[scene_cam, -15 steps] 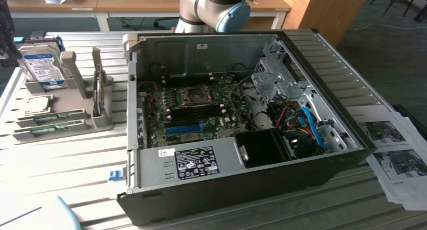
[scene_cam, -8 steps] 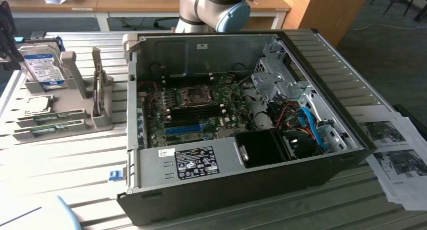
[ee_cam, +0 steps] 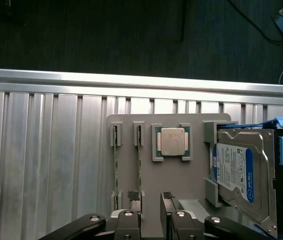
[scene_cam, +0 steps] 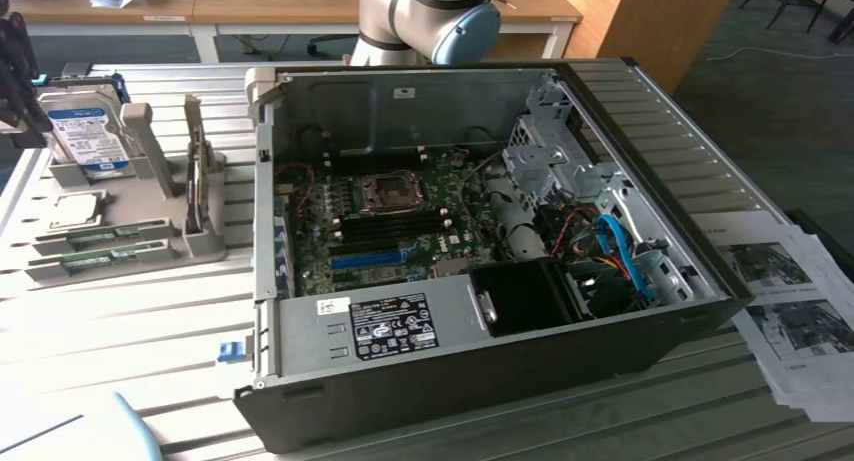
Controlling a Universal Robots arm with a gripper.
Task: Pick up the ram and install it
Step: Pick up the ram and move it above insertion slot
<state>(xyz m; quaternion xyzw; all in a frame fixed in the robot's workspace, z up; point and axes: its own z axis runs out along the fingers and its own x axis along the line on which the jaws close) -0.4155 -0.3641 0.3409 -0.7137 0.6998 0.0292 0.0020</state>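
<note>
Two ram sticks [ee_cam: 139, 160] [ee_cam: 116, 160] stand on edge in slots of a grey holder [ee_cam: 191, 175], thin green strips side by side. In the exterior view they lie at the holder's near end [scene_cam: 100, 238] [scene_cam: 100, 261]. My gripper [ee_cam: 150, 197] hovers above the holder, open, with nothing between its fingers. One fingertip [ee_cam: 134, 196] is over the end of the nearer ram stick, and the other [ee_cam: 167, 196] is over bare holder. The open computer case [scene_cam: 694, 281] shows its motherboard, with black memory slots [scene_cam: 400, 221] beside the processor socket [scene_cam: 391, 189].
On the holder also sit a silver processor [ee_cam: 172, 141] and a hard drive [ee_cam: 239, 175] with a blue-white label [scene_cam: 83, 131]. A bright blue expansion slot [scene_cam: 371, 258] is on the motherboard. Printed papers [scene_cam: 794, 311] lie at the exterior view's right. The arm's base [scene_cam: 427, 21] is behind the case.
</note>
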